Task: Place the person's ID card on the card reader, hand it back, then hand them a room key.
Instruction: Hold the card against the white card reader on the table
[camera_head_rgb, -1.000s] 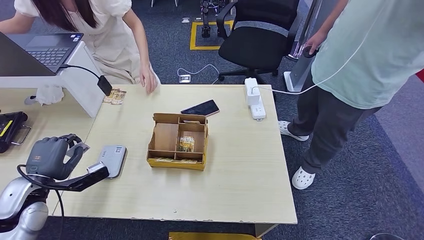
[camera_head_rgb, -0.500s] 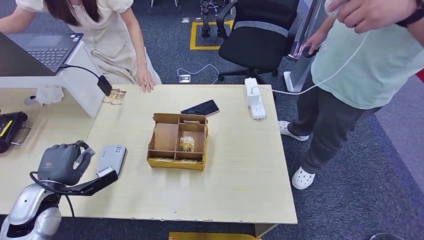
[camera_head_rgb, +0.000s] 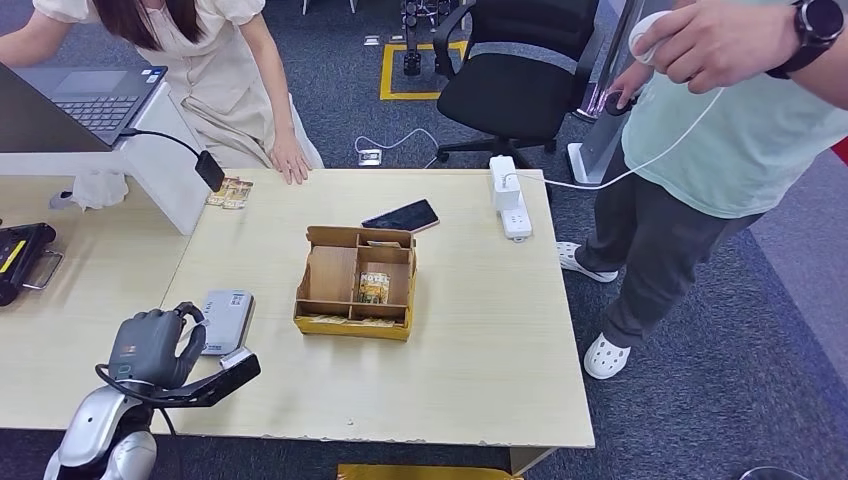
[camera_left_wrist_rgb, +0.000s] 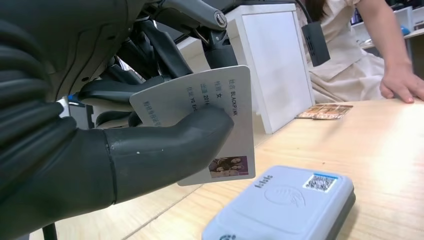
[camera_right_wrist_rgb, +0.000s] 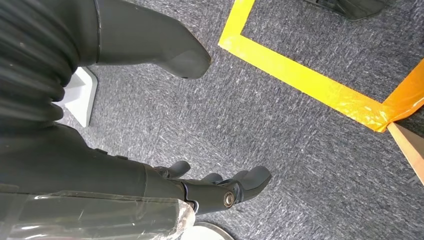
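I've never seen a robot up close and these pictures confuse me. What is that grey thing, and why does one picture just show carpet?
The grey thing is the robot's left hand. One picture comes from a camera on the robot's head, looking down at a pale wooden table. The other two come from small cameras at its wrists.

In the left wrist picture, the hand pinches a white ID card with a small photo, just above a light grey flat card reader.

The right hand hangs down with nothing in it, so its camera sees grey carpet with yellow tape.

On the table also sit a brown cardboard box with compartments, a black phone and a white power strip. Two people are nearby.
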